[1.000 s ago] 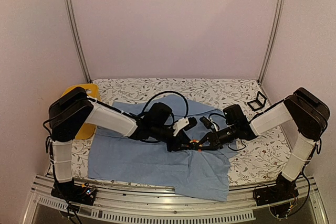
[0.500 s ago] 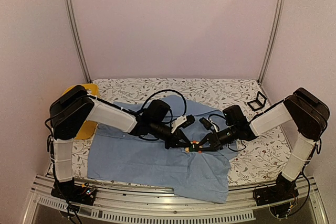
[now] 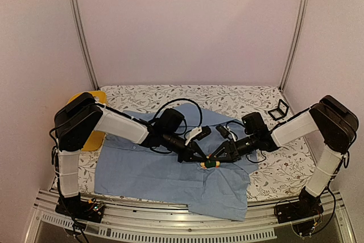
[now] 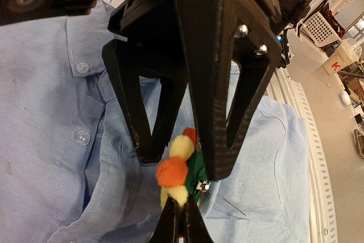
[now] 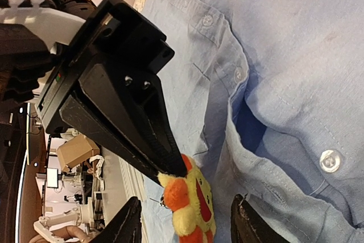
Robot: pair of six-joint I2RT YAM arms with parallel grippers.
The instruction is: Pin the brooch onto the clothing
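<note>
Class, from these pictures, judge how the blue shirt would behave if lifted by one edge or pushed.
Probably floppy: the shirt lies flat but creased, and its buttoned front gapes open in the wrist views, so a lifted edge would likely droop. Pushed, it would likely bunch rather than slide whole. It looks thin, so probably light for its spread.

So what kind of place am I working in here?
Probably a robotics lab test booth: plain walls framed by aluminium posts, a floral-covered table, and a cardboard box on the floor beyond.

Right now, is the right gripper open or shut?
Open: the right gripper straddles the brooch, fingers apart; the left gripper pinches it.
</note>
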